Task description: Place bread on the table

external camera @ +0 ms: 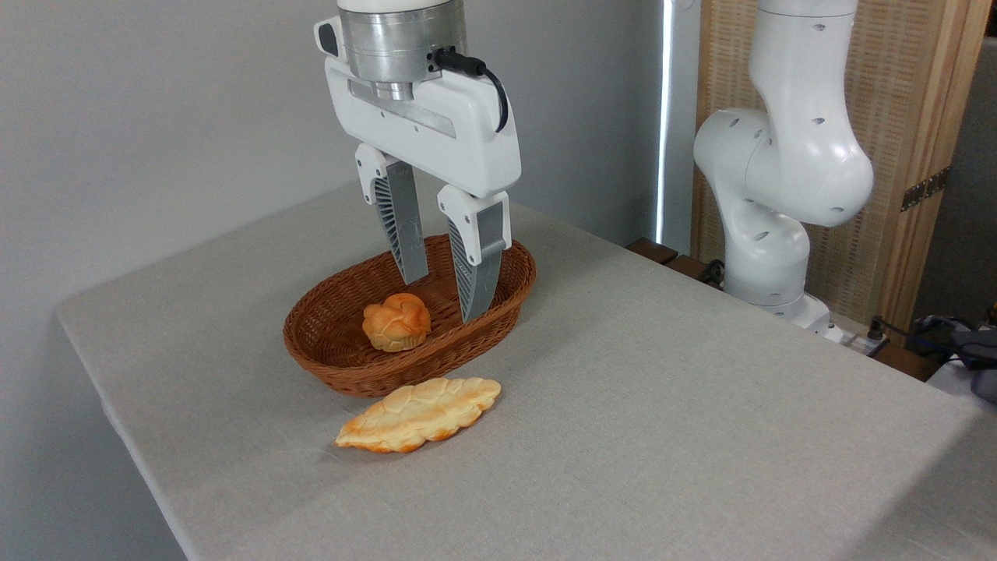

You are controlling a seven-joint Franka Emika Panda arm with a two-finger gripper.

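The bread (396, 321), a small round golden-orange bun with a knotted top, lies inside the brown wicker basket (343, 370) on the table (662, 405). My gripper (444, 300) hangs open over the basket, just right of and slightly behind the bun. Its fingertips (472, 308) are well above the basket's rim and hold nothing. The bun is untouched and fully visible.
A long flat pale leaf-shaped loaf (420, 414) lies on the cloth just in front of the basket. The arm's white base (771, 234) stands off the table's far right edge. A wooden screen and cables are behind it.
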